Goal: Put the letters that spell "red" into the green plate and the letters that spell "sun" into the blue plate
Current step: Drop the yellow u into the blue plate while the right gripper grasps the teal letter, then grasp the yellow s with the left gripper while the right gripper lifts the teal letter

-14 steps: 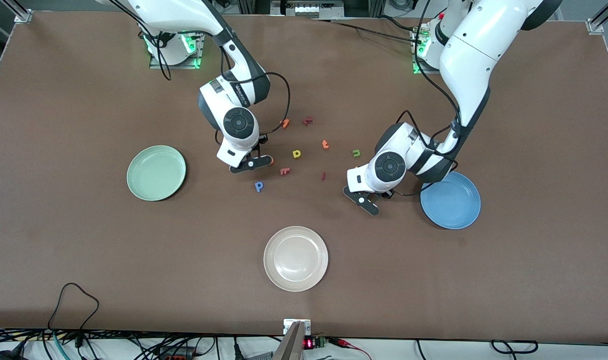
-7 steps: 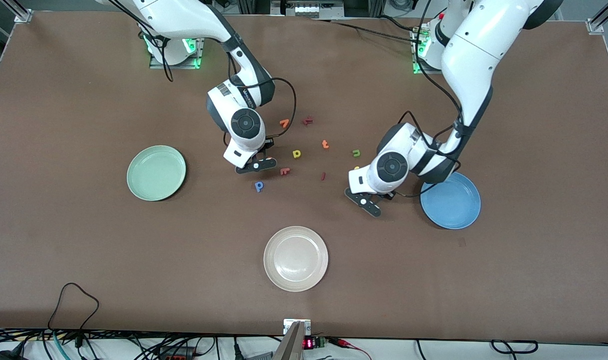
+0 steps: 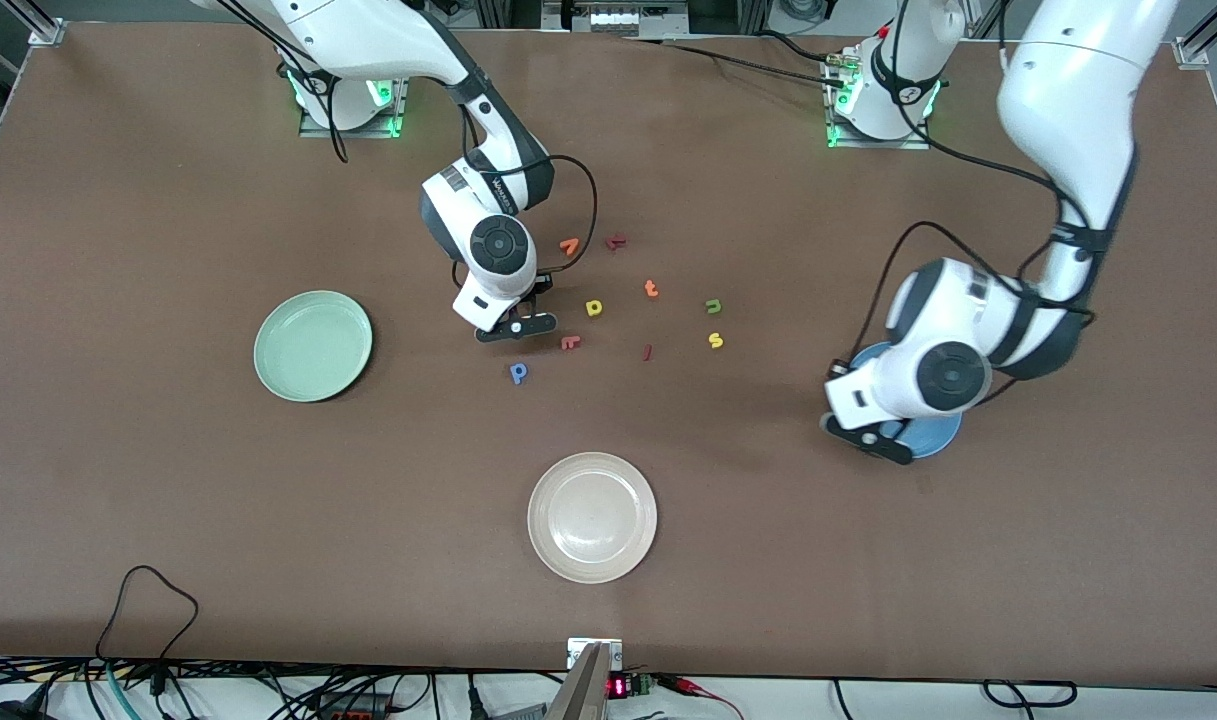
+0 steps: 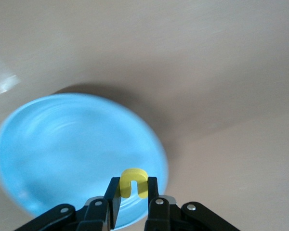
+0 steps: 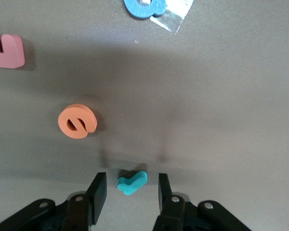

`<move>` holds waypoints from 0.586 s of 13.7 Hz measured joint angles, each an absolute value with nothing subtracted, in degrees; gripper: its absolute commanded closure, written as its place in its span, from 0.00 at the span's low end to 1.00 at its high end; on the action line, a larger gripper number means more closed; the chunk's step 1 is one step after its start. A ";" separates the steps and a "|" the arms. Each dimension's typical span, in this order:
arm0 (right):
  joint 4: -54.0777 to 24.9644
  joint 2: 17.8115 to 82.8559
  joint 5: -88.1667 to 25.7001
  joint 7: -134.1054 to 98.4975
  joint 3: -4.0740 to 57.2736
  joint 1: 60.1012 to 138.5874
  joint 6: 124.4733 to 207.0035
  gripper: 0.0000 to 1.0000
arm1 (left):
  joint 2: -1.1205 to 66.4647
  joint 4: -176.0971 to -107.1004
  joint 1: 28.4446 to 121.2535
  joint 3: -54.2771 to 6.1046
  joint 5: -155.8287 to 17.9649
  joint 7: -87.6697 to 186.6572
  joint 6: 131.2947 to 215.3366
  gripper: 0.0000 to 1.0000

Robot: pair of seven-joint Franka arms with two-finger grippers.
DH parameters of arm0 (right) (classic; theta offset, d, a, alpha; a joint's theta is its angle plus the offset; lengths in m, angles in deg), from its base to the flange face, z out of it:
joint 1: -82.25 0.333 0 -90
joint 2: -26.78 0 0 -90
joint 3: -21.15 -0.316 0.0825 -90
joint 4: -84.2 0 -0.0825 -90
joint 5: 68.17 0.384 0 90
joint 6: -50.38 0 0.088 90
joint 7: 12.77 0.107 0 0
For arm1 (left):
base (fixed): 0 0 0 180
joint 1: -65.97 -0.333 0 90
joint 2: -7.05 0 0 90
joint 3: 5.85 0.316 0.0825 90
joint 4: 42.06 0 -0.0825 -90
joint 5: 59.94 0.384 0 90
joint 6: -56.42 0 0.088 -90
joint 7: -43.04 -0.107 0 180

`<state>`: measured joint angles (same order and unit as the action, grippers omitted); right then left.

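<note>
My left gripper (image 3: 873,440) hangs over the rim of the blue plate (image 3: 936,438), shut on the yellow u (image 4: 134,183), which stands between its fingers above the blue plate (image 4: 62,154). My right gripper (image 3: 513,325) is low over the table and open, with the teal r (image 5: 132,182) lying between its fingers and touching neither. The orange e (image 5: 77,121) lies close beside the r. The blue p-shaped letter (image 3: 518,373) lies nearer the front camera. The yellow s (image 3: 715,341) and dark green n (image 3: 713,305) lie mid-table. The green plate (image 3: 313,346) holds nothing.
A cream-white plate (image 3: 592,516) sits near the front edge. A yellow d-shaped letter (image 3: 594,307), an orange t (image 3: 651,289), an orange piece (image 3: 569,246) and dark red pieces (image 3: 570,342) are scattered among the letters.
The left arm has swung away from the letters to over the blue plate, carrying the yellow u and uncovering the yellow s. The right gripper has shifted slightly toward the letters.
</note>
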<state>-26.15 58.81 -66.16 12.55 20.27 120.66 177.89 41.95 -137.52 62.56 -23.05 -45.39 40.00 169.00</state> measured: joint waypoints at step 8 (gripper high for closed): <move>-29.10 58.47 -66.16 13.62 19.64 120.66 182.81 0.53 | 44.80 -138.01 60.63 -28.09 -42.64 40.52 167.66 0.00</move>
<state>-29.10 58.47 -66.16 13.62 19.64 120.66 182.81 44.80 -138.01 60.63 -28.09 -42.64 40.52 167.66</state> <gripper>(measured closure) 0.485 0.273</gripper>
